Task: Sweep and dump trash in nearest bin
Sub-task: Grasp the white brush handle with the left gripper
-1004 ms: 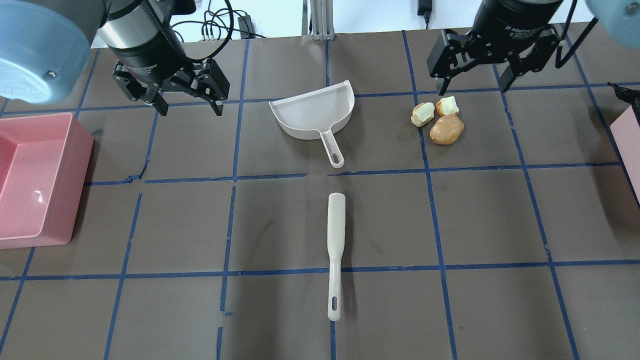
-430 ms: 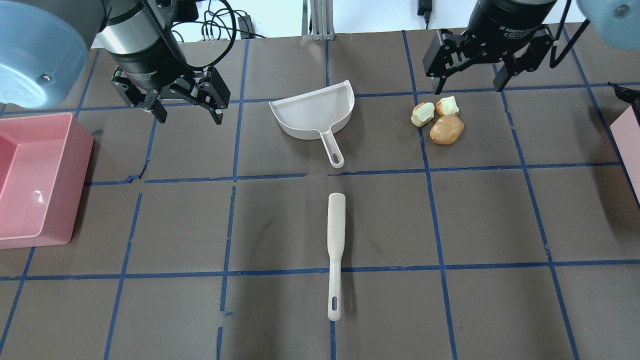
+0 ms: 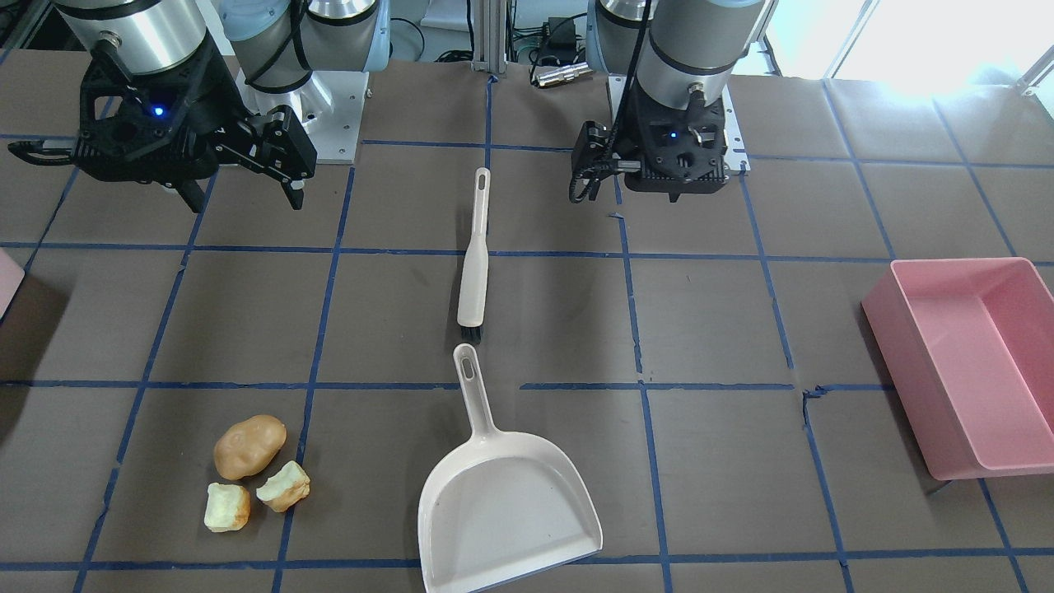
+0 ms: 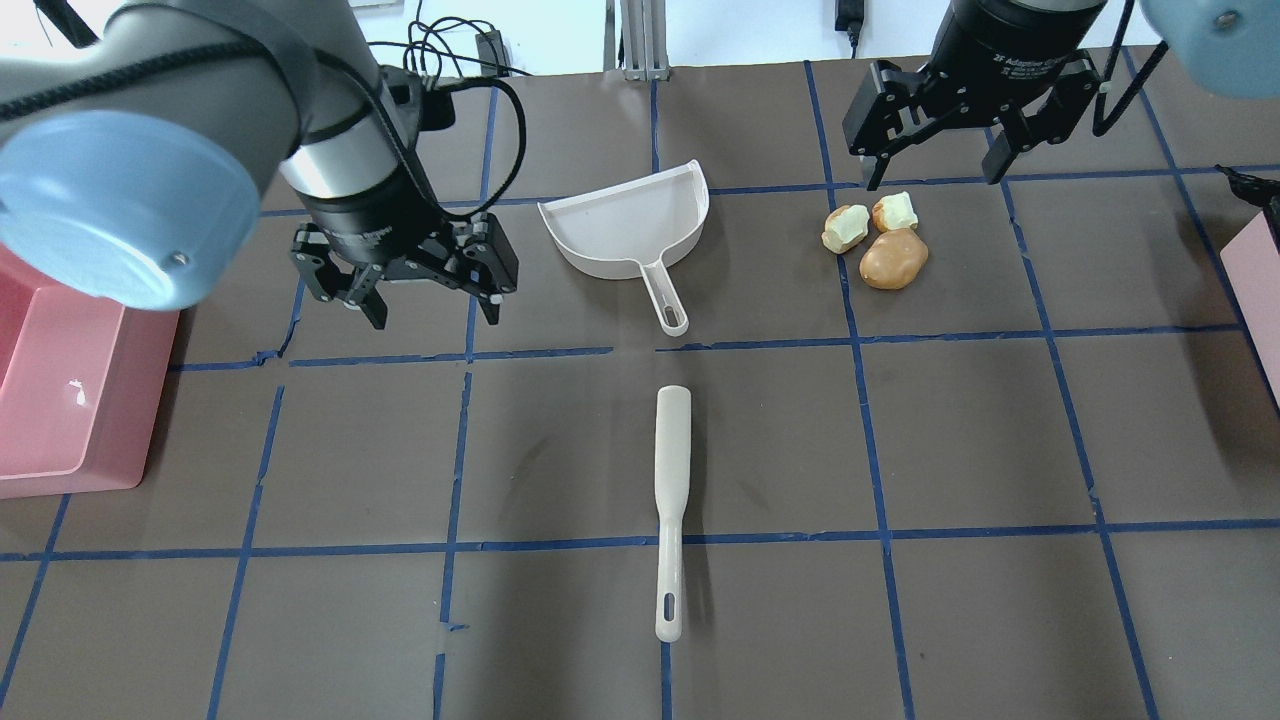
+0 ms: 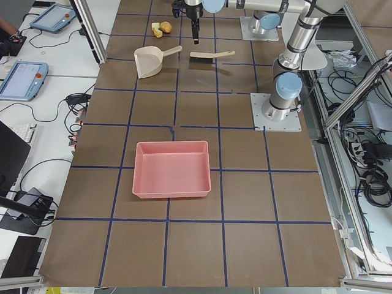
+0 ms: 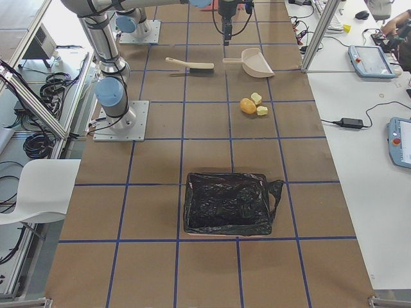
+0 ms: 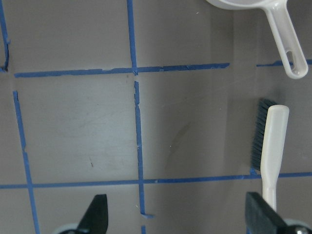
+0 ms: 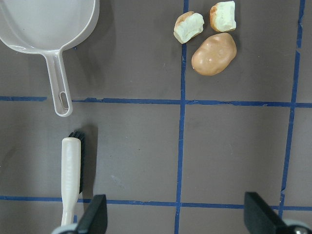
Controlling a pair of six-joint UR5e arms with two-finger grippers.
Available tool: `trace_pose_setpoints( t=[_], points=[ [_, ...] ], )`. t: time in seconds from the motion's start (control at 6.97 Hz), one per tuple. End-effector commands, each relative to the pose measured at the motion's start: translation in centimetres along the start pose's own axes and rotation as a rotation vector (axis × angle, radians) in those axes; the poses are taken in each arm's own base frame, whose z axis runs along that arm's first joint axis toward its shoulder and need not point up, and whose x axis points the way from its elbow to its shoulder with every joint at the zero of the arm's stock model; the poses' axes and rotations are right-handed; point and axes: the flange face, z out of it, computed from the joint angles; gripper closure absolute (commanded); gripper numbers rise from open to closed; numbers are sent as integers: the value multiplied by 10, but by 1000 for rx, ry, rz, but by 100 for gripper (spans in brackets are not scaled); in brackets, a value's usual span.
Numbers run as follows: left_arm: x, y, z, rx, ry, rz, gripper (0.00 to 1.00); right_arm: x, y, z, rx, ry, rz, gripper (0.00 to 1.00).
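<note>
Brown matting gridded with blue tape covers the table [image 4: 1000, 450], and everything on it lies as if untouched. By my reading the task has not begun in any way that shows. The trash [image 4: 893, 258] — one tan potato shape and two pale chunks, huddled close — sits on the bare matting in the robot's right half. It is well apart from the dustpan [image 4: 625, 235], whose pan is empty and whose handle points toward the brush [image 4: 672, 480]. Brush and dustpan lie near mid-table, end to end with a small gap, neither one held.

The left gripper [image 4: 435, 318] hovers with its jaws spread and nothing between them, beside the dustpan on its left. Its wrist view catches the brush head and the dustpan's handle at the right edge. The right gripper [image 4: 932, 180] likewise hangs wide and empty above the right half, with the trash, dustpan and brush all under its wrist camera.

The bin [image 4: 1262, 290] shows whole, lined with a black bag, at the table's right end, and it looks nearer to the trash than the tub [image 4: 60, 400] at the left end. So all is left: take up brush and dustpan, sweep the three lumps in, carry them to the bin and tip them out
</note>
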Motion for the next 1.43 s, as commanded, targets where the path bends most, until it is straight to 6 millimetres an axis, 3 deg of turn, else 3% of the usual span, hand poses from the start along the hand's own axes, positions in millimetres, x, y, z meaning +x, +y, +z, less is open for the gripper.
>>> trace_pose_setpoints(
  t=[0.0, 0.14, 0.29, 0.43, 0.57, 0.72, 1.0, 1.29],
  points=[
    [73, 45, 52, -45, -30, 131, 1, 0, -1, 3, -7, 0, -1, 0],
    [100, 73, 83, -80, -57, 201, 5, 0, -1, 4, -9, 0, -2, 0],
    [123, 89, 123, -39, -54, 184, 5, 1, -1, 4, -10, 3, -4, 0],
    [137, 94, 162, -16, -48, 148, 3, 1, -1, 6, -12, 3, -4, 0],
    [149, 109, 187, -49, -72, 178, 3, 1, -1, 6, -12, 3, -8, 0],
    [169, 134, 217, -109, -72, 153, 4, 2, -1, 6, -12, 3, -10, 0],
    [186, 137, 241, -99, -81, 169, 4, 5, -3, 6, -13, 3, -18, 0],
    [189, 141, 243, -90, -78, 198, 10, 5, -2, 6, -12, 3, -19, 0]
  ],
)
